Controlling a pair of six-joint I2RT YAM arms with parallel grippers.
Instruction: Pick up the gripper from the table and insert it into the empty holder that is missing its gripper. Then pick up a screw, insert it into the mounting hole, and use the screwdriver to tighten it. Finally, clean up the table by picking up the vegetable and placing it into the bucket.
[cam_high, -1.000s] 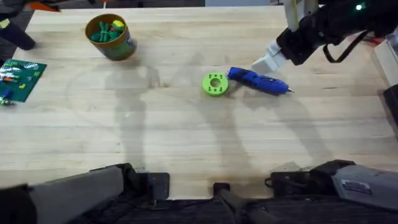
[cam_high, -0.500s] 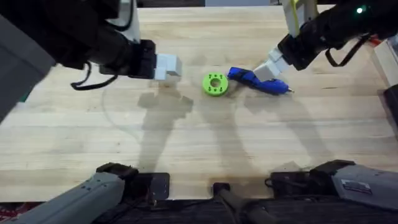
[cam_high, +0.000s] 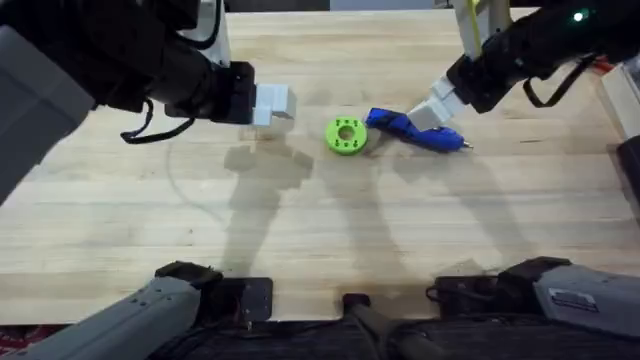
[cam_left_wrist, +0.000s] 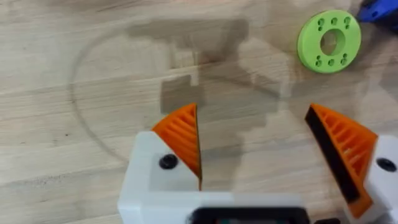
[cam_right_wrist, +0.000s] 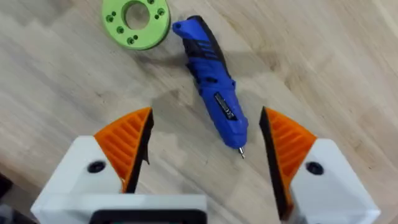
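The right gripper (cam_high: 437, 110) hangs well above the blue screwdriver (cam_high: 415, 130), its white fingers spread wide and holding nothing. In the right wrist view the two orange ribbed pads (cam_right_wrist: 127, 146) stand well apart on either side of the tool's silver-tipped end, with bare wood showing between each pad and the blue body, and the gripper (cam_right_wrist: 205, 146) is above the screwdriver (cam_right_wrist: 212, 93) without touching it.

The screwdriver lies flat on the wooden table (cam_high: 330, 240), slanted, its blunt end just beside the lime-green disc (cam_high: 346, 135) and its thin tip pointing away from the disc toward the table's right side. The disc lies flat too, with a round hole in its middle and a ring of small holes around it.

The left gripper (cam_high: 270, 104) is out over the table to the left of the disc, near it but apart. Its fingers are wide open and empty as well: the left wrist view shows both orange pads (cam_left_wrist: 180, 134) far apart with nothing but wood grain and the arm's shadow between them, and the green disc (cam_left_wrist: 329, 41) off beyond the gripper (cam_left_wrist: 255, 140), with a sliver of blue at the edge beside it
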